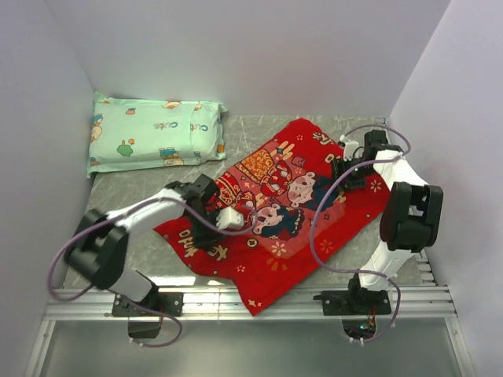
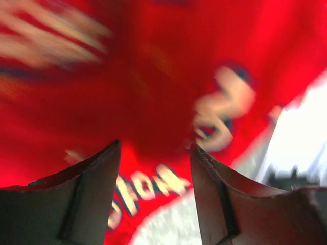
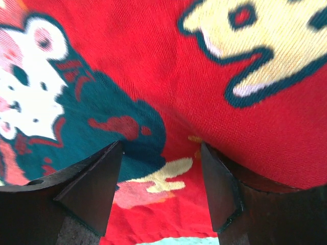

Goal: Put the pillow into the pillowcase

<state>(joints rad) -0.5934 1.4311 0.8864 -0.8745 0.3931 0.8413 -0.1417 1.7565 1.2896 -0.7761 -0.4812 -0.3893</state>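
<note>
Left gripper [image 2: 156,148] open, close over the near-left edge of the pillowcase [image 1: 271,263]. The case lies print-up and looks flat. Pillow visible at the far left, not inside. Right gripper [image 3: 161,148] open over the far-right corner. Next move: probably pinch the edges and straighten.

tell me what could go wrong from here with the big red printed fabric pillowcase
The left gripper and right gripper sit open just over the big red printed fabric pillowcase; closing may pinch only its top layer. Its near corner overlaps the metal front rail; a tug toward the bases might slide it off.
</note>
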